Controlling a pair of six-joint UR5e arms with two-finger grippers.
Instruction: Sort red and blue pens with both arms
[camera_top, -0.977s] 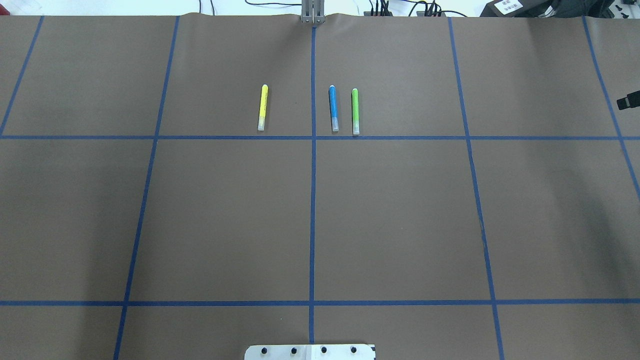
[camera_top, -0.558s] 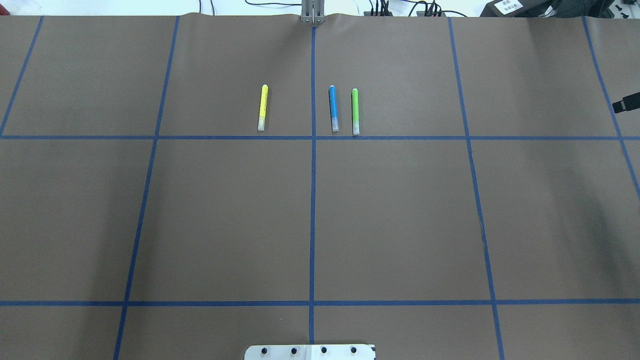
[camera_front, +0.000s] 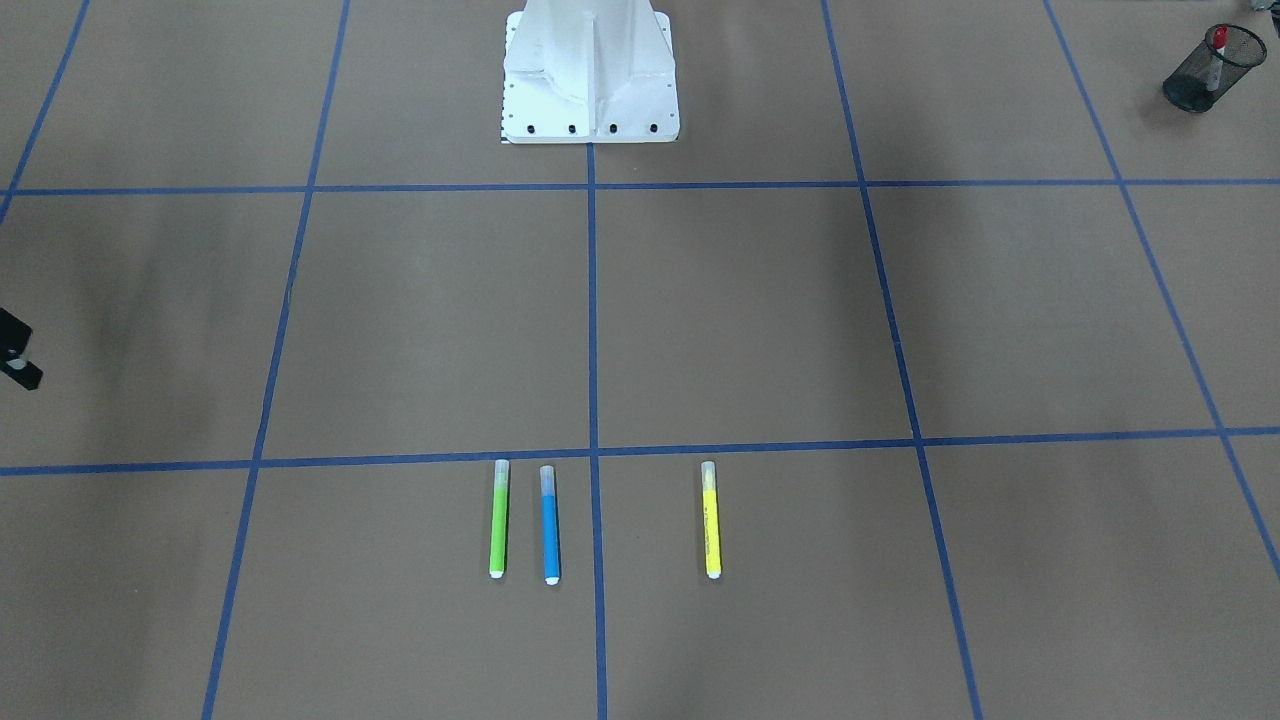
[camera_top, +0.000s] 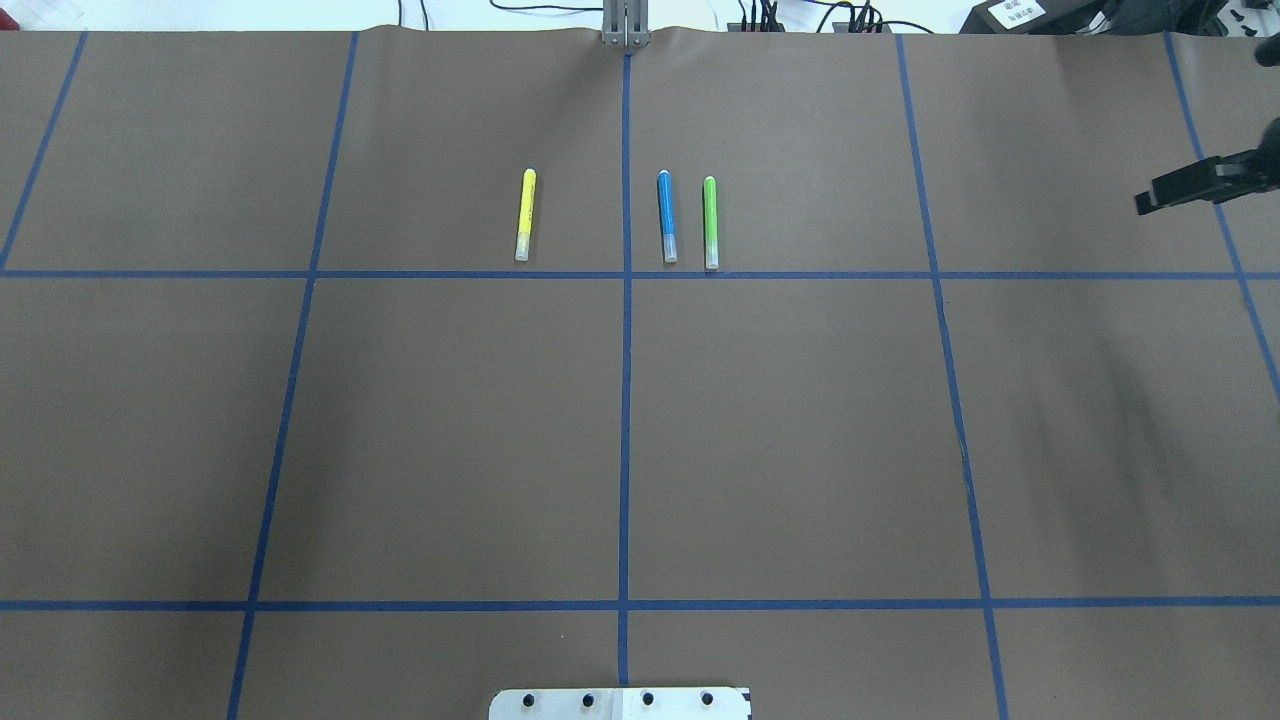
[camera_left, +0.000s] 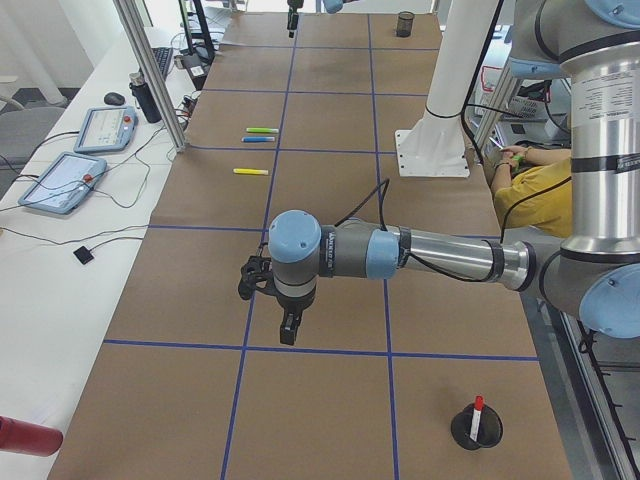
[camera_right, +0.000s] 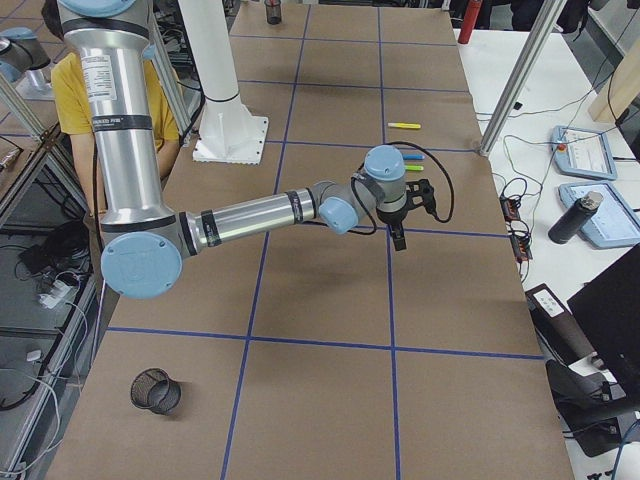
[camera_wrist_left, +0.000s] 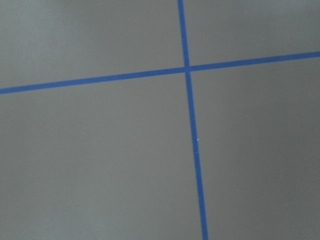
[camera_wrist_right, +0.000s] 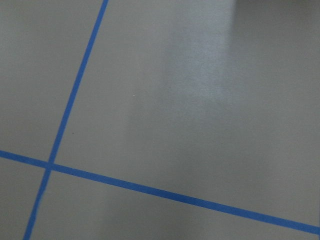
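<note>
Overhead exterior view has the blue pen (camera_top: 666, 217) lying flat on the counter (camera_top: 800, 420), in the far row of taped squares just right of the centre line. The green marker (camera_top: 710, 222) lies parallel and just beside it, and the yellow marker (camera_top: 525, 215) lies across the line, well apart. The red pen (camera_front: 1219, 40) already stands in a black mesh cup (camera_front: 1200, 68) on the robot's left side, so the blue one looks like the half left to do. A second mesh cup (camera_right: 155, 390) on the robot's right appears empty. The right gripper (camera_top: 1150, 200) pokes in at that view's right edge, well apart from the pens, and I cannot tell whether its jaws stand apart or together. The left gripper (camera_left: 289, 333) hangs above bare counter at the other end, showing only in a side view, so its jaws cannot be judged either. The main risk I see is the green marker: it lies so close that a jaw coming down between the two could knock it aside or pinch it instead. The slim, round barrel could also roll from an off-centre close, and a descent too low would drive the fingertips into the counter.
</note>
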